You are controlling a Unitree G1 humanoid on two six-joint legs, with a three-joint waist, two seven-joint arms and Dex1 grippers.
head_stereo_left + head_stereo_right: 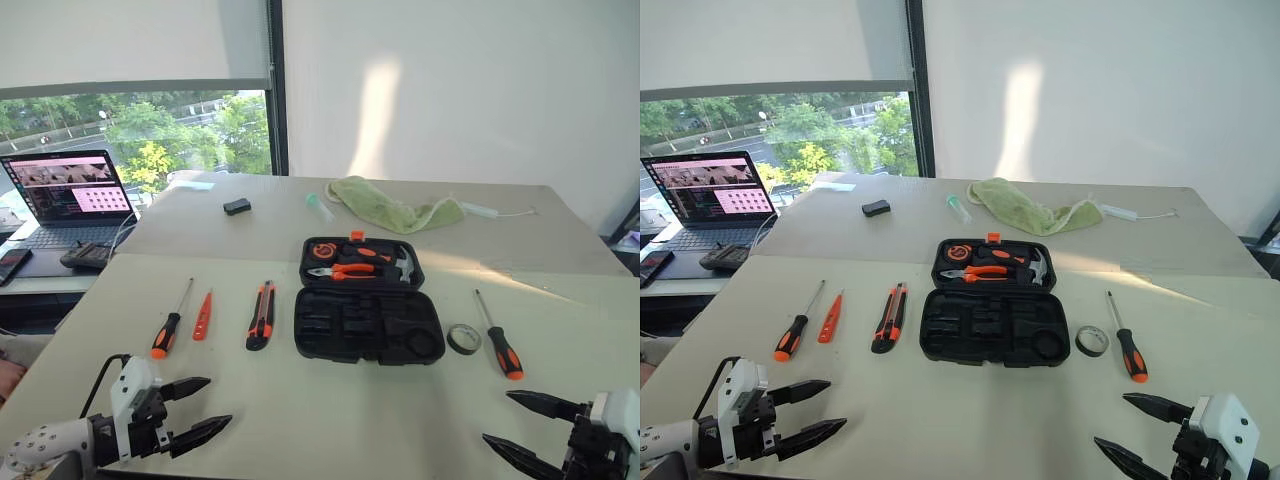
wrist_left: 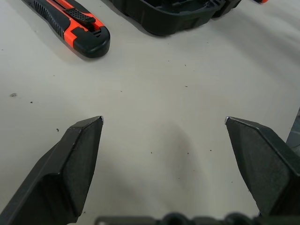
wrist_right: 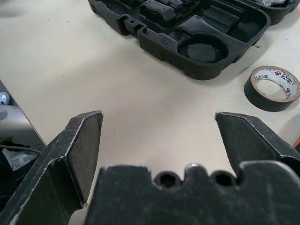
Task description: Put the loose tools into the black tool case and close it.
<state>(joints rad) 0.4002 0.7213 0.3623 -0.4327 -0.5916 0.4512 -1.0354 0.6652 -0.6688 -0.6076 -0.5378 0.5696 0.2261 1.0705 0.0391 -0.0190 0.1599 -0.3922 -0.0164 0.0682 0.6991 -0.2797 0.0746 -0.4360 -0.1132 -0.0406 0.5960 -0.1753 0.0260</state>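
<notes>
The black tool case (image 1: 368,300) lies open at the middle of the desk (image 1: 300,420), its lid half toward the far edge holding orange-handled pliers (image 1: 345,270) and a hammer (image 1: 403,264), its near half showing bare moulded slots. Toward the left edge lie, in a row, a screwdriver with an orange-and-black handle (image 1: 170,322), a slim orange tester screwdriver (image 1: 202,316) and an orange-black utility knife (image 1: 261,314), the knife nearest the case but apart from it. On the case's other side a small black tape roll (image 1: 463,339) sits just beside its near right corner, and a second screwdriver (image 1: 499,338) lies beyond that toward the right edge. The left gripper (image 1: 205,405) hovers above the near left corner with its fingers spread wide and holding nothing; the right gripper (image 1: 525,427) hangs over the near right corner, likewise spread and empty. Nothing lies between either gripper and the tools. Farther back (on the adjoining table surface (image 1: 560,245)) rest a green cloth (image 1: 395,208), a small black box (image 1: 237,206) and a white cable (image 1: 495,212); a laptop (image 1: 68,195) stands off the left edge.
</notes>
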